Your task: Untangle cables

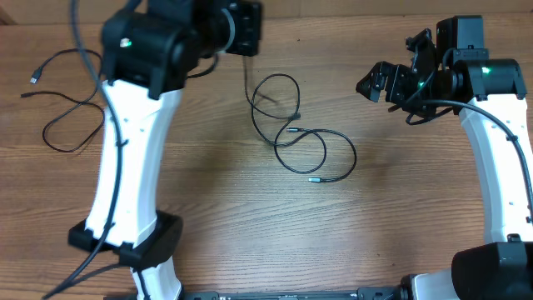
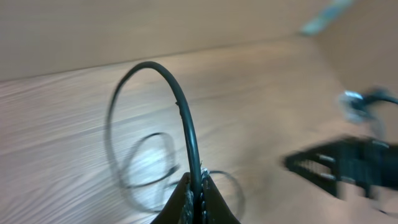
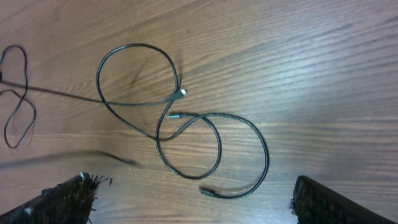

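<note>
Fingers on the left (image 2: pixel 180 208) are clamped shut on a cable (image 2: pixel 186 118) that arches up from them above the bench (image 2: pixel 74 124). Right fingers (image 3: pixel 329 202) stand wide apart, gripping nothing, to the right of the looped cables (image 3: pixel 211 143) mid-bench, with open wood all round. Third cable (image 1: pixel 71 108) lies well apart, near the left edge.

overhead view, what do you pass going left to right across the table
loose cable → left arm, jaws shut on a cable strand → tangled cables in the middle → right arm, jaws open
</note>
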You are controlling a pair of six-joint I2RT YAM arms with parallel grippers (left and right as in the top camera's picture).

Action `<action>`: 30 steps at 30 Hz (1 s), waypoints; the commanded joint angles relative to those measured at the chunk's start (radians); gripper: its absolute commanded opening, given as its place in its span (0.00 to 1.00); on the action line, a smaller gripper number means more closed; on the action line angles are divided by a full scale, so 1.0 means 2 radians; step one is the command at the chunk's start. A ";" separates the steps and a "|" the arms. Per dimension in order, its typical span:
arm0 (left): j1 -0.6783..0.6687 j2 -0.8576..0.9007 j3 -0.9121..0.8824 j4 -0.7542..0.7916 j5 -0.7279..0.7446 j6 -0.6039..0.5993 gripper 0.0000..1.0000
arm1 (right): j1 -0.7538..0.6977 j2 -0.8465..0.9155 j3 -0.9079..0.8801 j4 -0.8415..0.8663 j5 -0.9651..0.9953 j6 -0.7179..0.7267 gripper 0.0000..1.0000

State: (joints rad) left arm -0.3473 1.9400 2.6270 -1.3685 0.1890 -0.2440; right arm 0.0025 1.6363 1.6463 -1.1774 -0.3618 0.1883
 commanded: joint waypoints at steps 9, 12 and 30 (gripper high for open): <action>0.102 -0.127 0.008 -0.020 -0.071 -0.067 0.04 | 0.002 -0.003 -0.002 0.042 0.005 0.003 1.00; 0.110 -0.137 0.008 -0.033 -0.072 -0.069 0.04 | 0.002 -0.003 -0.002 0.042 0.005 0.003 1.00; 0.112 -0.148 0.008 -0.074 -0.089 -0.099 0.04 | 0.002 -0.003 -0.002 0.042 0.005 0.003 1.00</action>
State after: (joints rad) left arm -0.1299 1.6493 2.6377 -1.5120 0.0696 -0.4217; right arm 0.0025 1.6363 1.6463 -1.0992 -0.3588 0.1902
